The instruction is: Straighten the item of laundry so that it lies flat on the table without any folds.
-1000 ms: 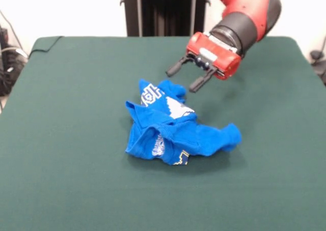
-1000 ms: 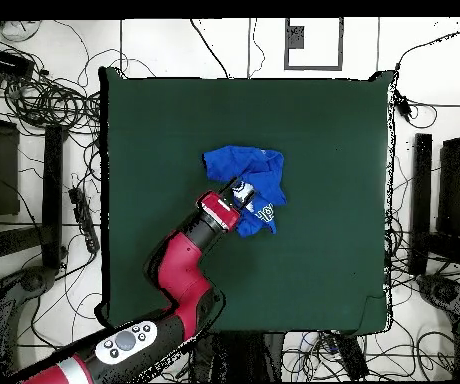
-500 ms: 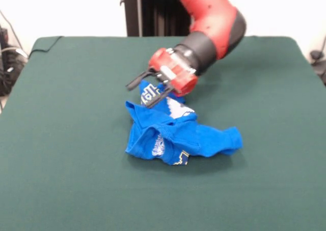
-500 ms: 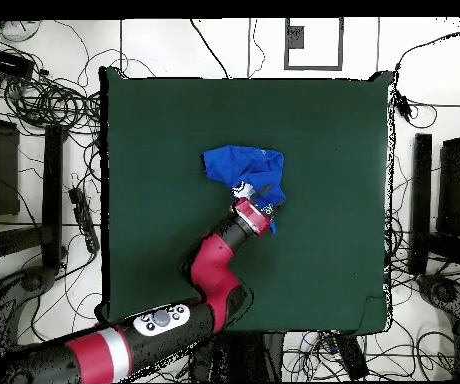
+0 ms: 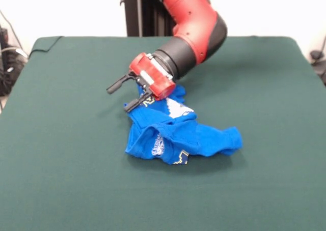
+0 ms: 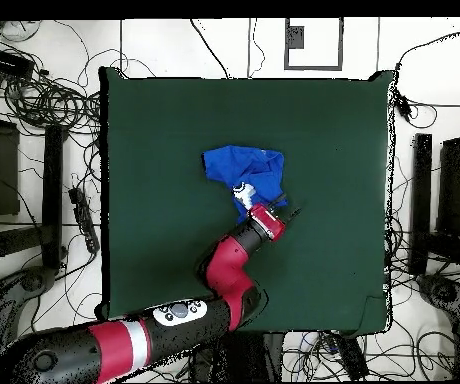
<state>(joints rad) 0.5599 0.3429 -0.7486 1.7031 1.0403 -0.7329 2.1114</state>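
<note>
a crumpled blue t-shirt (image 5: 175,132) lies bunched on the green table (image 5: 61,139). the red arm's gripper (image 5: 124,94) hovers at its edge, fingers (image 5: 116,83) spread apart, gripping nothing; the shirt sits just beside and behind them.

A pale wall (image 5: 66,9) runs behind the scene, bright and evenly lit. A black upright column (image 5: 140,9) stands against it. From overhead, a white floor (image 6: 44,250) shows, strewn with tangled black cables (image 6: 49,95), with dark racks or stands (image 6: 444,200) at both sides and a dark square frame (image 6: 312,45) near the top.
</note>
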